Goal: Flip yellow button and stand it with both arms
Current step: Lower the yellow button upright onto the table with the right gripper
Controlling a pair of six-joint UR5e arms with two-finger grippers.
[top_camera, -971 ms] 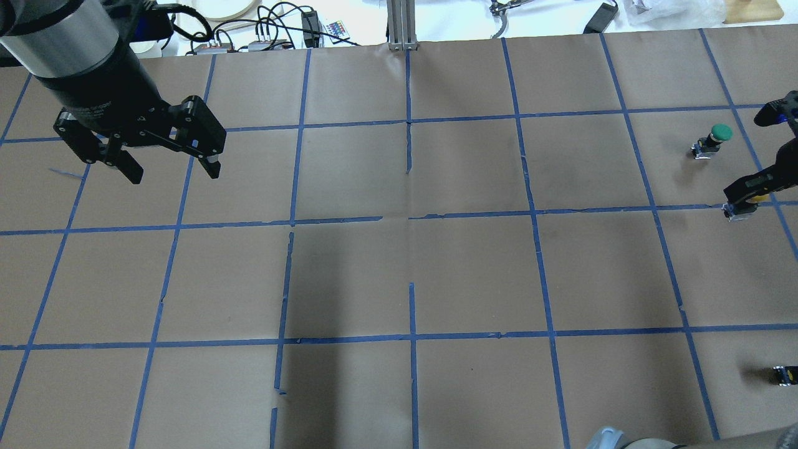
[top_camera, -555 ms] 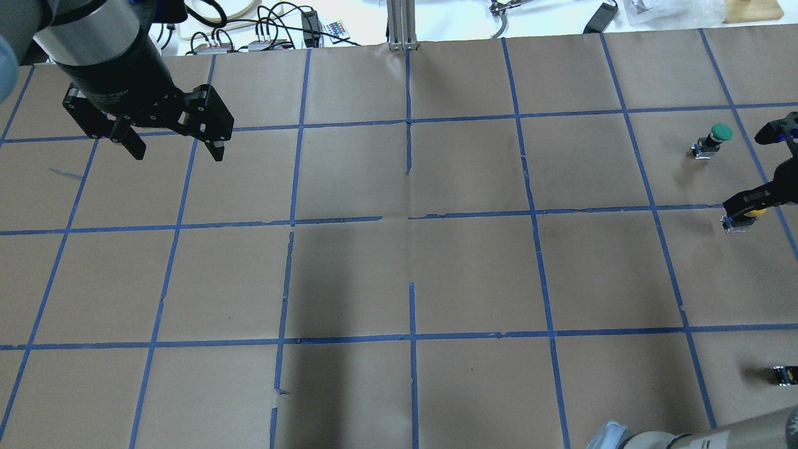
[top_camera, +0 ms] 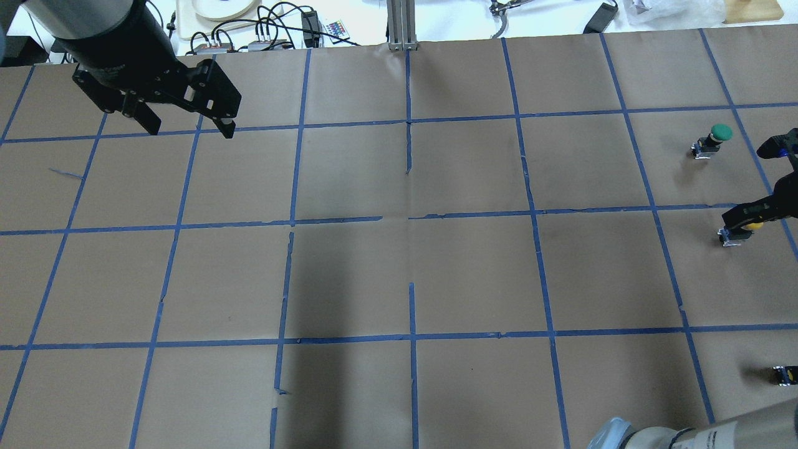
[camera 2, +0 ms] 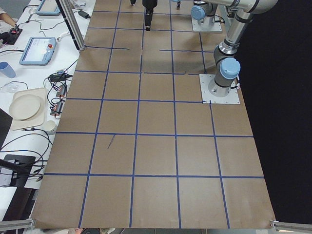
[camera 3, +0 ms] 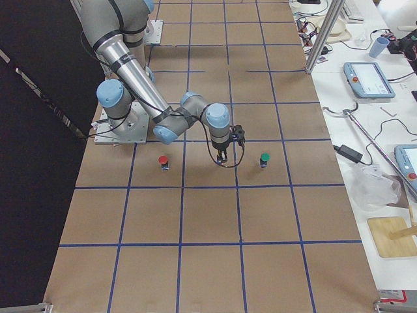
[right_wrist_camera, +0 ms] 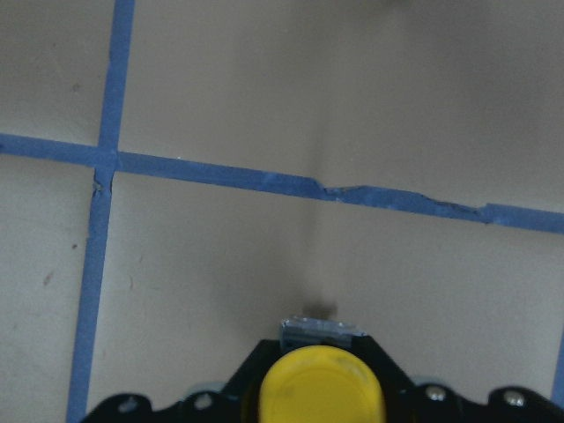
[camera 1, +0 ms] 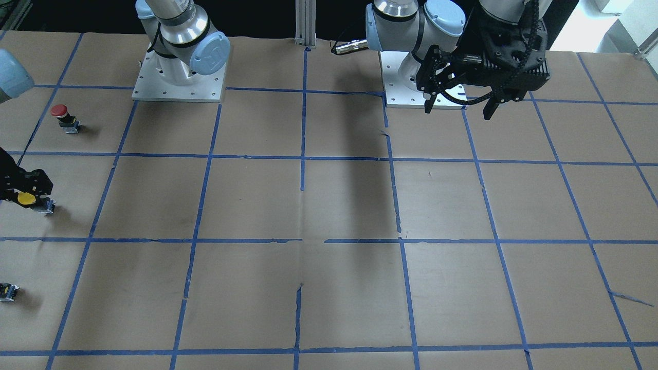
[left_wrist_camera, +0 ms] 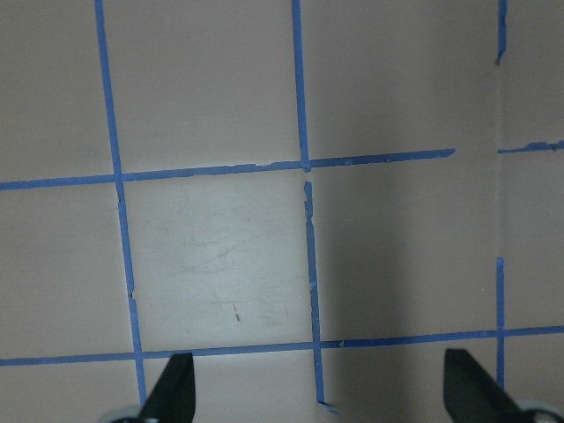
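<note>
My right gripper [top_camera: 745, 223] is shut on the yellow button [top_camera: 753, 226] at the table's far right edge, low over the paper. In the front view the gripper [camera 1: 24, 198] holds the yellow cap [camera 1: 25, 198] with the black body tilted down beside it. The right wrist view shows the cap [right_wrist_camera: 322, 388] between the fingers, with a metal terminal past it. I cannot tell if the button touches the table. My left gripper [top_camera: 187, 128] is open and empty, high over the far left; it also shows in the front view [camera 1: 457, 108].
A green-capped button [top_camera: 717, 138] stands beyond the yellow one, and a red-capped button [camera 1: 61, 115] stands nearer the robot. A small dark piece [top_camera: 784, 374] is cut off by the overhead view's right edge. Blue tape lines grid the brown paper [top_camera: 399, 274].
My left gripper has risen and moved toward the table's far edge, still open. My right gripper has carried the yellow button a little toward the robot's side.
</note>
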